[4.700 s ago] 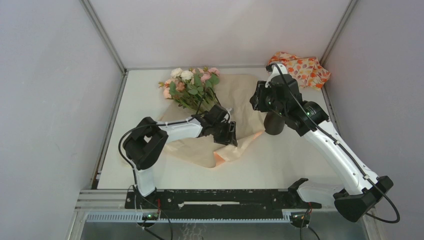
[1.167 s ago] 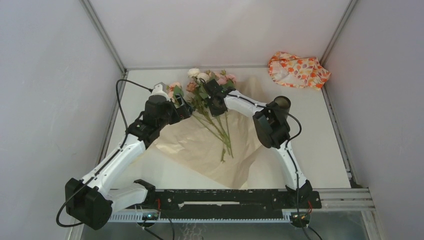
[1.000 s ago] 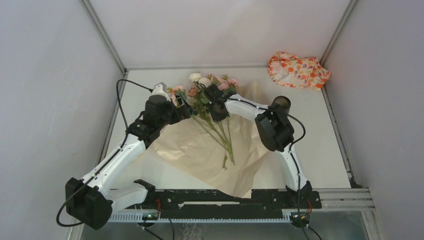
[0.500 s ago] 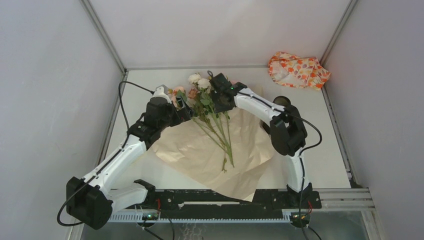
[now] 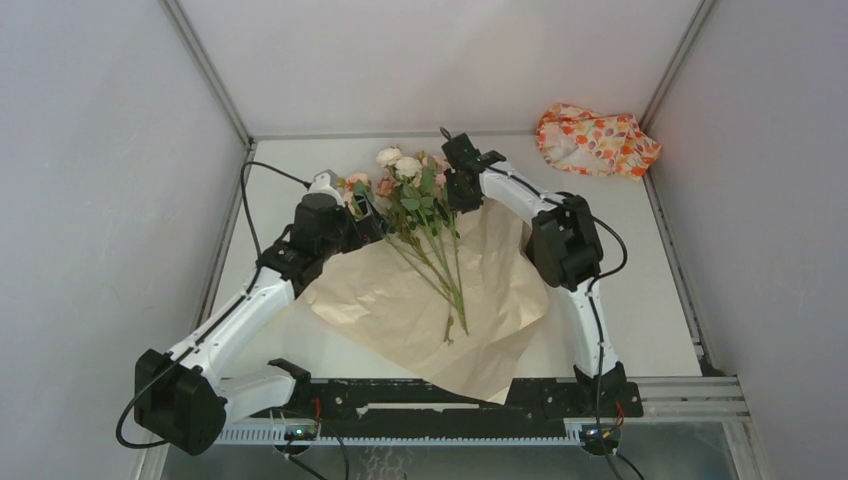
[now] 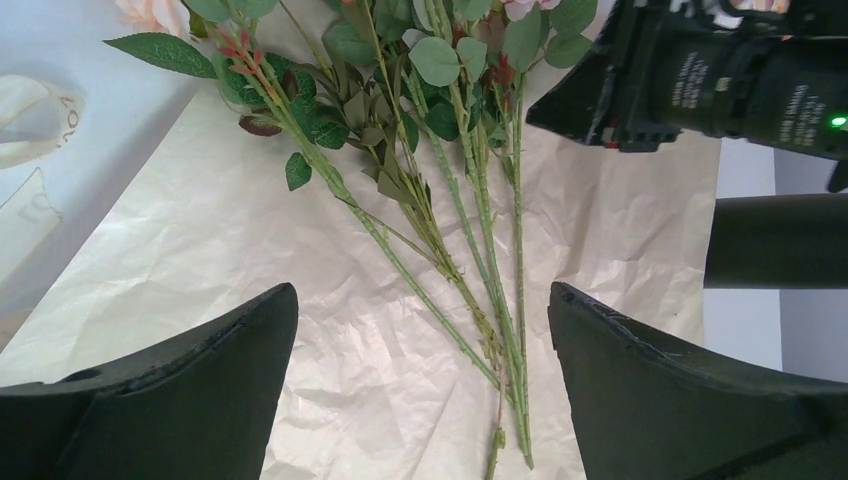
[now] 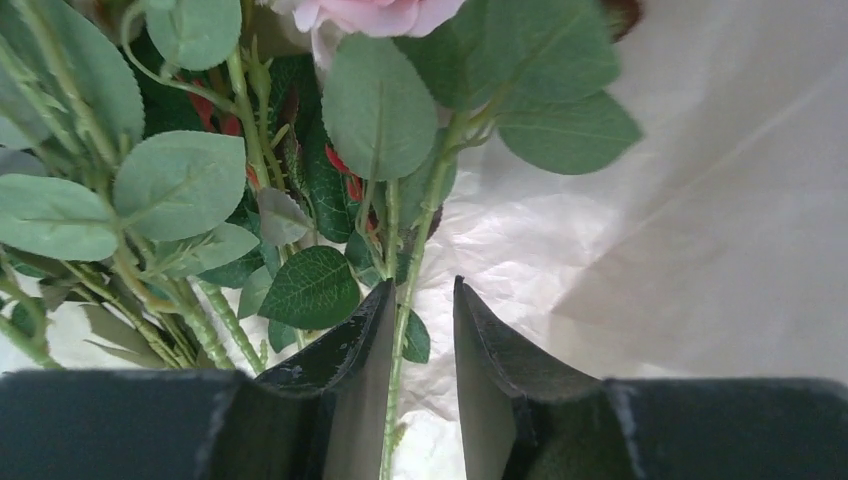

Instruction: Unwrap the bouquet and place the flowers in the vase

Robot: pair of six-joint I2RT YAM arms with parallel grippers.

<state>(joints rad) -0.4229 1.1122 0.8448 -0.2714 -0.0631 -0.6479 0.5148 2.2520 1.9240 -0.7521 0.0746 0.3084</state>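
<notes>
The bouquet lies unwrapped: the flowers (image 5: 420, 200) rest on the spread kraft paper (image 5: 400, 300), blooms toward the back, stems (image 6: 470, 250) fanning toward me. My left gripper (image 5: 368, 216) hovers wide open at the left of the blooms; in its wrist view the left gripper (image 6: 422, 290) holds nothing, with the stems below it. My right gripper (image 5: 455, 188) sits at the right of the blooms. In the right wrist view the right gripper (image 7: 424, 283) is slightly open, with one thin stem (image 7: 400, 340) in the gap beside its left finger. The dark vase (image 6: 775, 240) shows in the left wrist view.
An orange-and-white floral cloth (image 5: 597, 138) lies in the back right corner. A cream ribbon (image 6: 30, 100) lies on the table left of the paper. Grey walls close in the table on three sides. The right arm's elbow (image 5: 565, 245) hides the vase from the top camera.
My right gripper has closed a little and come down and to the left, to the blooms' right side. Its elbow now covers the vase. The left arm has risen and moved left.
</notes>
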